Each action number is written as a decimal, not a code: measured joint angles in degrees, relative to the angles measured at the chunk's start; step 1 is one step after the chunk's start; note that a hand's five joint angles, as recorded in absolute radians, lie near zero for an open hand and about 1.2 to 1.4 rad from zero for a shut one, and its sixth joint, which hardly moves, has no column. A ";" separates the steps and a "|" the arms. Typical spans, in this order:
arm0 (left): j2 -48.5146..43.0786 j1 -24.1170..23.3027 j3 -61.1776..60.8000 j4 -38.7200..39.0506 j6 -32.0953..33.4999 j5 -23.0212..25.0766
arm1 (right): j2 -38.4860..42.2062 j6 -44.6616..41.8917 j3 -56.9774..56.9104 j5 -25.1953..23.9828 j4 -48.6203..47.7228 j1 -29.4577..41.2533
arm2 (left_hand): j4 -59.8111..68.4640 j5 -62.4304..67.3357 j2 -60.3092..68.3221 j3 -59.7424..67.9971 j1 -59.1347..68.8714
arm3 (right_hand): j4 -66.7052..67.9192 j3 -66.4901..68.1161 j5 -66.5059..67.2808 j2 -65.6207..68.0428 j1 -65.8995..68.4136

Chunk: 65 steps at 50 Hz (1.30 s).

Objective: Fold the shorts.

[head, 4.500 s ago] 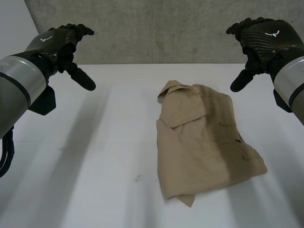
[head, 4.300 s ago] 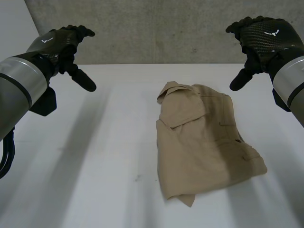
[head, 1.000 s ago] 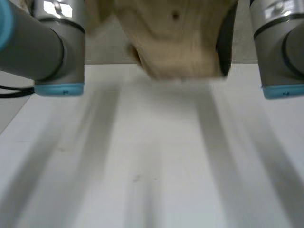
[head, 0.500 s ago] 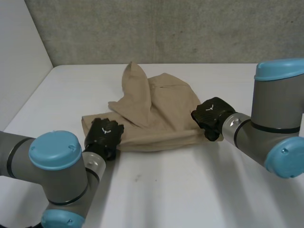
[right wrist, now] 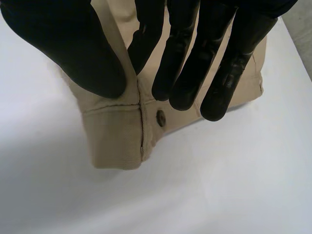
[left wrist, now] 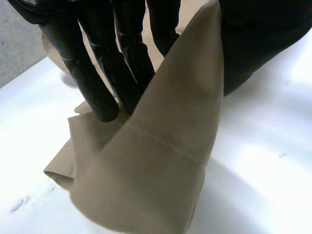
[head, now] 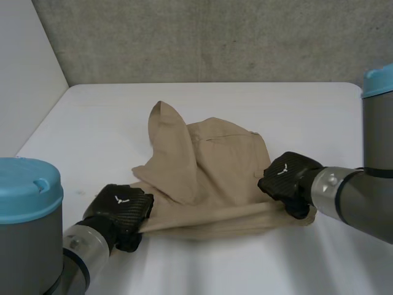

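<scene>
Shorts [head: 209, 178]: beige, laid crumpled on the white table [head: 307, 104] in the middle of the frame, with one flap raised up at the upper left of the cloth.
Left hand [head: 118, 212]: at lower left. A near corner was pinched between thumb and fingers.
Right hand [head: 285, 181]: at centre right. The buttoned waistband end was pinched between thumb and fingers.

There is one pair of tan shorts [head: 209, 172], with one button [right wrist: 160, 117] showing on them, lying on one white worktop [head: 295, 110], and two black robot hands are counted: one left robot hand [head: 120, 212] and one right robot hand [head: 285, 178].
</scene>
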 measured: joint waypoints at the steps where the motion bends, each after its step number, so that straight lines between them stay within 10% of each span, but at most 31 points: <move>1: -0.28 0.08 0.08 0.26 -0.04 -0.01 | 0.62 -0.08 -0.21 0.04 -0.52 0.05 | 0.00 0.00 0.00 0.00 0.00 | 0.00 0.00 0.00 0.00 0.00; 14: -12.22 4.54 5.84 9.13 0.35 -0.55 | 8.79 13.57 -3.70 2.11 -21.82 0.06 | 0.00 0.00 0.00 0.00 0.00 | -53.07 -54.27 -51.72 -52.76 -41.71; 34: -15.30 6.38 10.04 8.78 0.03 -0.22 | -16.07 25.50 21.98 0.90 -23.24 -3.11 | 0.00 0.00 0.00 0.00 0.02 | -50.63 -50.62 -48.56 -49.90 -41.01; 46: -15.87 6.35 10.30 8.79 -0.07 -0.25 | -16.32 30.17 29.78 0.51 -32.57 -2.91 | 0.00 0.00 0.00 0.00 0.02 | -45.83 -46.18 -44.55 -45.59 -35.89; 65: -14.91 6.05 9.12 8.12 -0.41 -0.43 | -4.53 29.20 30.24 1.13 -50.60 -1.04 | -4.17 -2.94 -4.20 -3.97 -1.84 | -1.72 -2.58 -2.71 -1.02 -0.23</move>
